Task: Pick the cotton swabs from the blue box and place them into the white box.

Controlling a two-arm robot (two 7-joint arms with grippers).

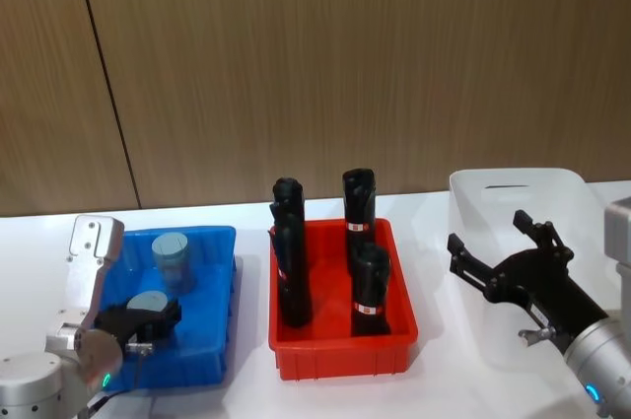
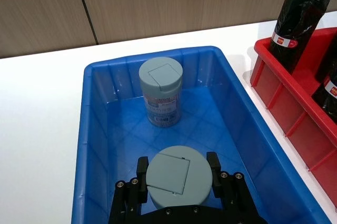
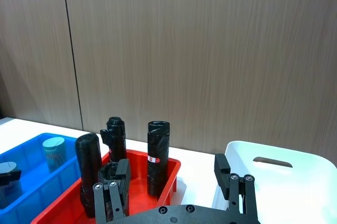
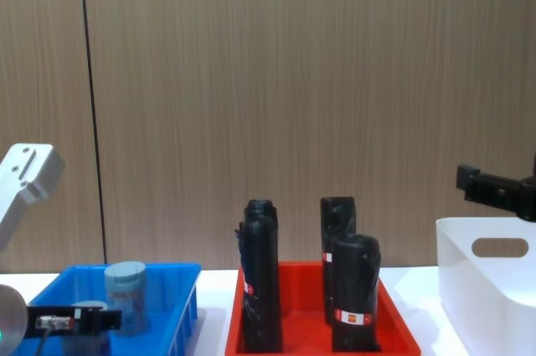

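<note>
Closest to us, the left gripper (image 2: 177,167) is closing on the near jar (image 2: 171,182) of cotton swabs, one finger on each side just under the flat grey-blue lid, low inside the blue bin (image 2: 95,145). We judge the jar light and stiff. Its smooth plastic sides could slip, and the hinged flap on top might pop if squeezed, so a hold on the round body seems best. A far jar (image 2: 160,89) stands upright near the bin's back wall, well apart from the first. Between the two other bins on the table (image 1: 251,380), the red bin (image 1: 340,355) holds four tall black packs (image 1: 291,261). On the robot's right is the white bin (image 1: 513,178), with nothing we can make out inside. The right gripper (image 1: 493,237) hangs spread wide above it.
</note>
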